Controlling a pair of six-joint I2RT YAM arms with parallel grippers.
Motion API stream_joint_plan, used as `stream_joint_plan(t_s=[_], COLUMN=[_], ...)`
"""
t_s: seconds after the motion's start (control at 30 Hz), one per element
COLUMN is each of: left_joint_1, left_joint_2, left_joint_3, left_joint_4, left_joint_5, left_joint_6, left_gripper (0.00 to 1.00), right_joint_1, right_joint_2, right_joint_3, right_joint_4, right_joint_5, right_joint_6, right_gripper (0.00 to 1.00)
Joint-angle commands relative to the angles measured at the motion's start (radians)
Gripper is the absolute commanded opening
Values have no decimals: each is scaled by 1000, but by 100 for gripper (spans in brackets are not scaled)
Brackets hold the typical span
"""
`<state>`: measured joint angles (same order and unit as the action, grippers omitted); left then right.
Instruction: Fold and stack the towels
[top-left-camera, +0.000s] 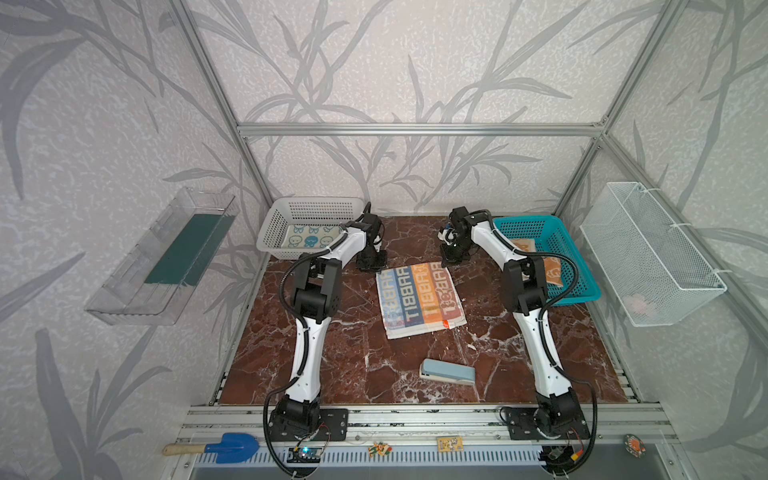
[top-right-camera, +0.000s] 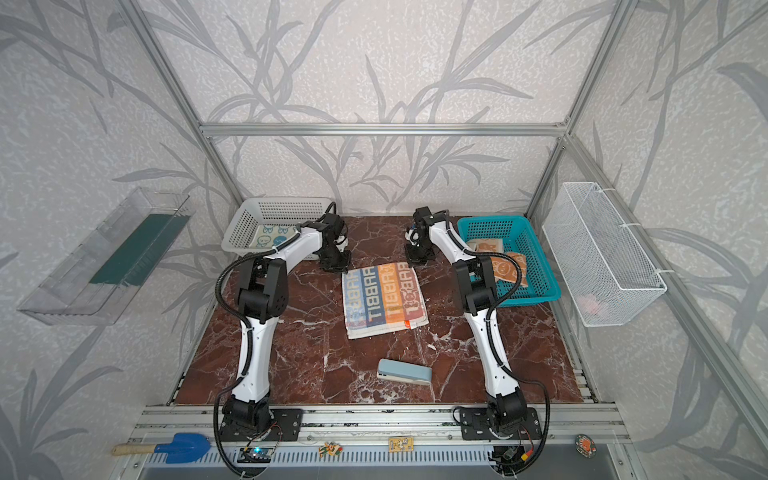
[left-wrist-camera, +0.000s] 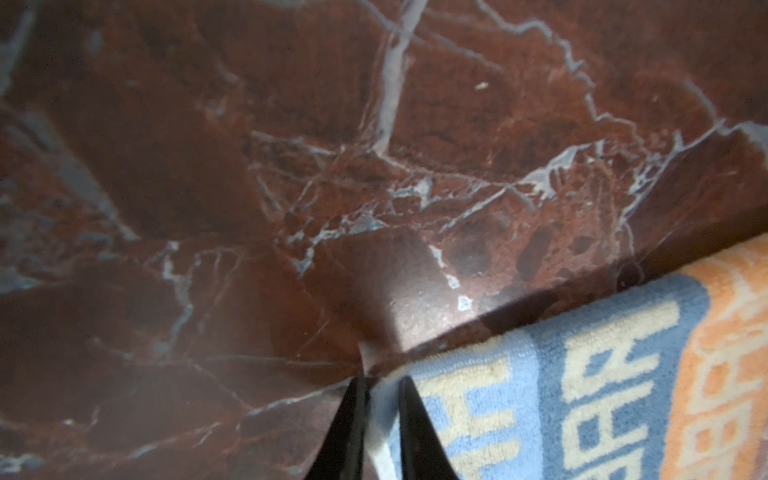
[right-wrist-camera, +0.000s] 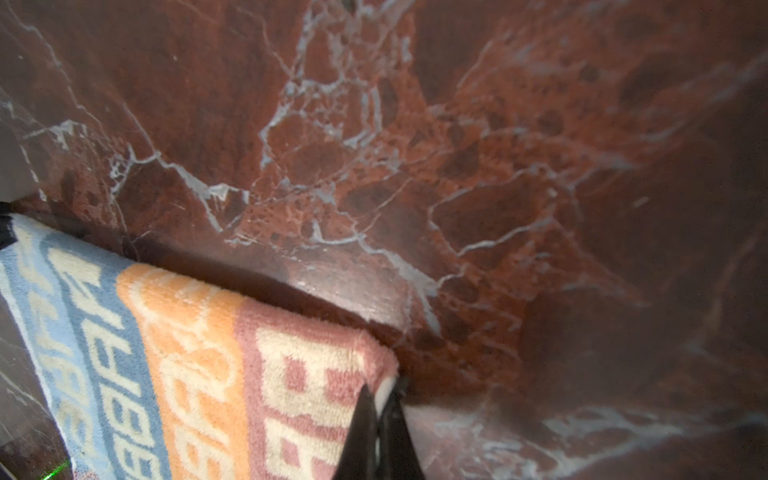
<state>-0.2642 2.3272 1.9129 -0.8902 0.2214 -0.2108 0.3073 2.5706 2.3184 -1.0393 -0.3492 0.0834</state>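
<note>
In the white basket (top-left-camera: 316, 202) at far left, a cream towel with blue faces (top-left-camera: 309, 239) lies flat.

Just beside it, the left gripper (top-left-camera: 371, 264) stands tip-down on the far-left corner of the lettered towel (top-left-camera: 419, 301). The wrist view shows its dark fingers (left-wrist-camera: 353, 415) nearly together, with the pale hem pinched between them.

The towel is spread flat at the middle of the red-brown marbled table (top-left-camera: 332, 353). It is looped terry, roughly square and a little askew. Its blue, orange and pink stripes run from the far edge toward the arm bases.

The right gripper (top-left-camera: 453, 259) is clamped on the far-right corner, with the white hem between its closed fingers (right-wrist-camera: 361, 415).

So the cloth lies wholly on the near side of both tools, and its far edge is strung between them. Each arm is nearest its own corner. A fold would likely draw that edge toward the near one, and the limp pile would sag between the grips.

At right, an orange towel (top-left-camera: 552, 270) sits rumpled in the teal basket (top-left-camera: 523, 226). A hard pale-blue block (top-left-camera: 446, 372) lies near the front, well apart from the cloth.
</note>
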Motion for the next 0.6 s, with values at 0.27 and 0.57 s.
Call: stream_joint_plan(t_s=[0.27, 0.57], left_joint_1=[0, -1], left_joint_2=[13, -95], left_joint_3=[85, 95], left_joint_4=[-65, 20], left_joint_5=[-39, -40], left_joint_6=[63, 108], left_gripper=[0, 0], right_joint_1=[-30, -59], right_joint_2=[-100, -248], right_joint_3=[-43, -195], right_joint_4=[-1, 76], right_joint_5=[-40, -106], right_joint_6=[39, 74], right_gripper=[0, 0])
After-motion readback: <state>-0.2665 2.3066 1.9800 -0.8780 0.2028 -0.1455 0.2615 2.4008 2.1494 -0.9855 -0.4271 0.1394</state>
